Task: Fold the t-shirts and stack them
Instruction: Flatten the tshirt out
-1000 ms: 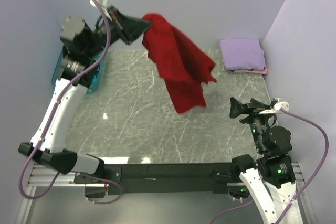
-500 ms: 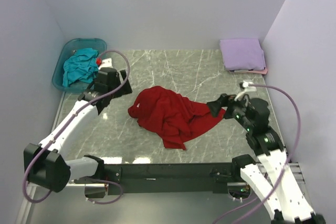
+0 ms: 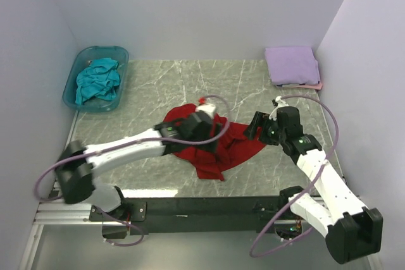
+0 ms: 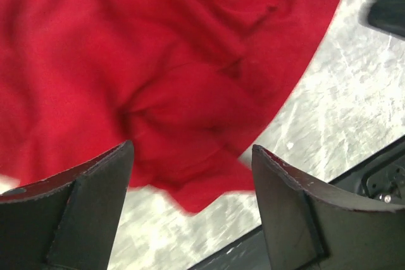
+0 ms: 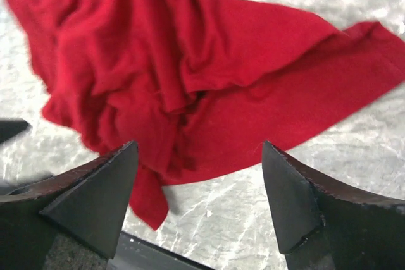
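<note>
Over the middle of the desk (image 3: pixel 158 86), both grippers hover, jaws spread wide, nothing held. The deep red t-shirt (image 3: pixel 240 145) lies crumpled beneath: left gripper (image 4: pixel 193 150) above the bunched folds, right gripper (image 5: pixel 199 147) at its right edge. Flattening looks like the job, so pinch one layer at a hem, not the wad, and draw apart evenly. The lavender t-shirt (image 3: pixel 291 62) sits folded far right, the teal t-shirt (image 3: pixel 96 80) in the tub (image 3: pixel 95 50).
</note>
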